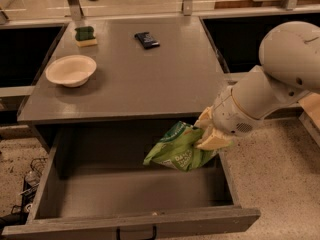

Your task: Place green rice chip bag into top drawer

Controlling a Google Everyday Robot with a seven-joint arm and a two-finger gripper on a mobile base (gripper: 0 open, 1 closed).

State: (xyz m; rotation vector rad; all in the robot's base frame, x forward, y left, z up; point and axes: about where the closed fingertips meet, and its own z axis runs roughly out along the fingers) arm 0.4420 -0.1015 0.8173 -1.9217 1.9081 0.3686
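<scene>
Holding a crinkly bright-green snack pouch (179,150) by its right end, my cream two-finger gripper (208,132) is clamped on it over the right side of the open shallow grey wooden drawer (125,196). I see white lettering on its crumpled face. It hangs tilted, left tip lowest, just below the grey tabletop (150,84) front edge.

— Where's your gripper?
— My gripper (208,130) is right of centre in the camera view, pointing down and slightly left. My arm (270,89) reaches in from the upper right.
— And the fingers?
— Both tan fingers (214,141) are pinched onto the green rice chip bag (176,153).
</scene>
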